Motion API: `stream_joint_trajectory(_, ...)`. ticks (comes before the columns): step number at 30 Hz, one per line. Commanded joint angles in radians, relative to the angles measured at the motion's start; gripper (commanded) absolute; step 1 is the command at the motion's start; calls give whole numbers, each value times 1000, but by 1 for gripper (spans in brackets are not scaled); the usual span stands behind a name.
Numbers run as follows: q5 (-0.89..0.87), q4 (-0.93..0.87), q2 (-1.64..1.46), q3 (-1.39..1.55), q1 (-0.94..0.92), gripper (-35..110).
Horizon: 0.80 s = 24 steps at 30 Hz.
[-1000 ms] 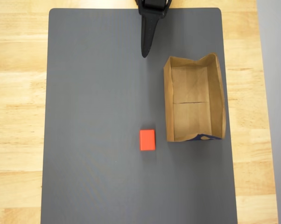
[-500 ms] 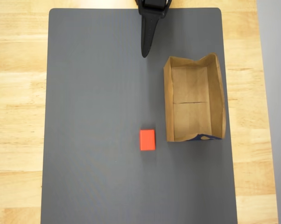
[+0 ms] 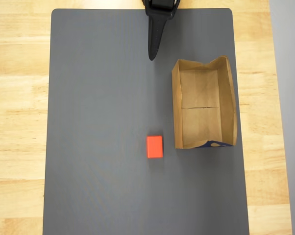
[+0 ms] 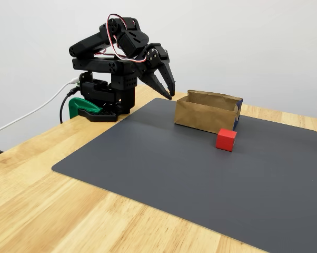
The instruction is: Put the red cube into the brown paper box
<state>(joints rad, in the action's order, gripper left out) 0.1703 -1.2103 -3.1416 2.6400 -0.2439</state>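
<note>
The red cube (image 3: 155,147) (image 4: 226,139) rests on the dark grey mat, just outside the near-left corner of the brown paper box (image 3: 228,105) (image 4: 203,117) in the overhead view. The box is an open tan tray with nothing inside and a blue mark on its near short edge. My black gripper (image 3: 151,56) (image 4: 171,94) hangs at the mat's far edge, folded back on the arm. Its fingers taper to a single point and hold nothing. It is well away from the cube and left of the box's far end.
The grey mat (image 3: 98,122) (image 4: 164,168) covers most of the wooden table (image 3: 20,98). The arm's base (image 4: 103,97) is clamped at the table's far edge, with cables running off to the left.
</note>
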Motion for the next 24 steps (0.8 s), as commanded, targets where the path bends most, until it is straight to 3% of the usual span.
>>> stream_joint_trajectory(1,11,-11,0,-6,-9,0)
stream_joint_trajectory(24,18,-11,0,-6,-3,0)
